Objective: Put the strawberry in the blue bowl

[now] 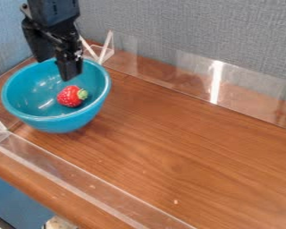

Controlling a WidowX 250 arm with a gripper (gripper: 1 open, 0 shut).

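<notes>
The strawberry, small and red with a green cap, lies inside the blue bowl toward its right side. That glossy teal bowl stands at the left end of the wooden table. My black gripper hangs over the bowl's back rim, above and a little behind the strawberry. Its fingers stand apart with nothing between them, so it is open and clear of the fruit.
The brown wooden table stretches to the right of the bowl. Low clear plastic walls run along its back and front edges. A grey wall rises behind.
</notes>
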